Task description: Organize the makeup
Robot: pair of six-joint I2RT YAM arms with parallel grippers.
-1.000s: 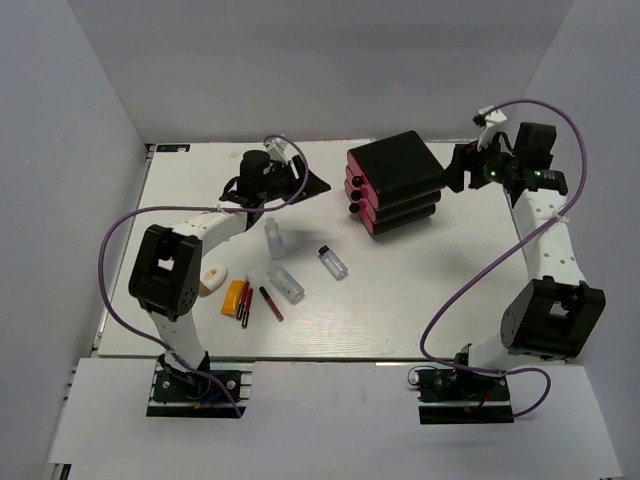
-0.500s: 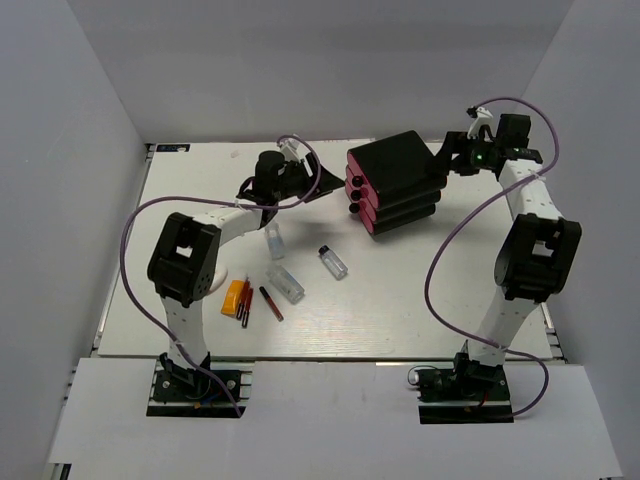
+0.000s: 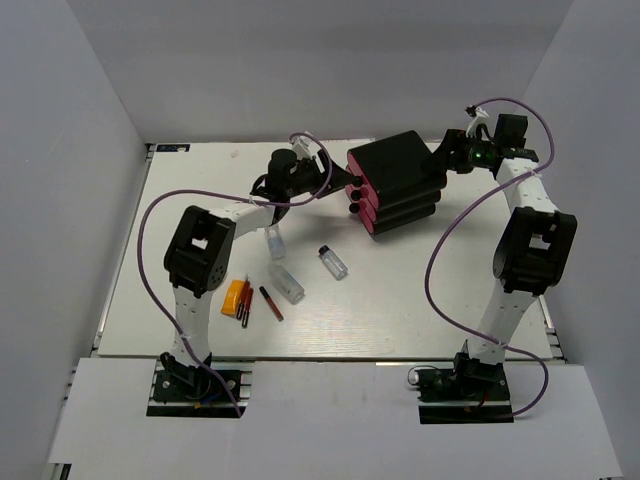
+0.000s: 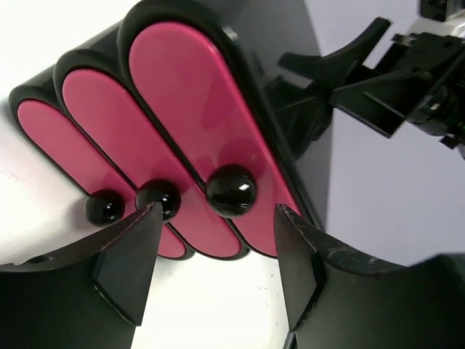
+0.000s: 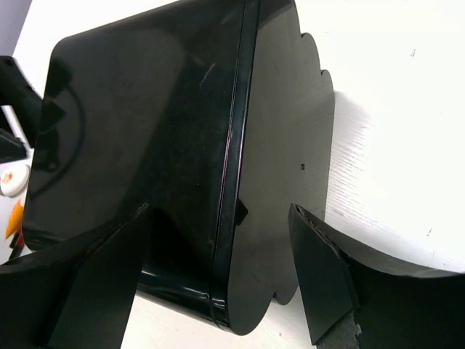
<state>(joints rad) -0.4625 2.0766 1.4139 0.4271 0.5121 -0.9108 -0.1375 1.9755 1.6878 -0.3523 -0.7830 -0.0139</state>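
The makeup lies left of centre on the table: clear little bottles (image 3: 275,240) (image 3: 287,283) (image 3: 333,262), an orange tube (image 3: 235,297), and red and dark pencils (image 3: 247,306) (image 3: 271,303). My left gripper (image 3: 335,184) is open right in front of the black box's (image 3: 397,165) pink drawers (image 4: 189,131). The top drawer's black knob (image 4: 231,190) sits just beyond the gap between its fingers (image 4: 127,262), untouched. My right gripper (image 3: 447,160) is open at the box's back right, and the box's rear edge (image 5: 232,189) lies between its fingers (image 5: 323,280). Neither holds anything.
The box stands at the back centre-right of the white table (image 3: 420,300). Two more knobs (image 4: 160,198) (image 4: 104,207) sit on the lower drawers. A white-tan piece (image 5: 13,179) shows at the far left of the right wrist view. Grey walls enclose the table.
My left gripper has swung right, up to the drawer fronts. My right arm has straightened and brought its gripper against the box's back corner. Both stay open.
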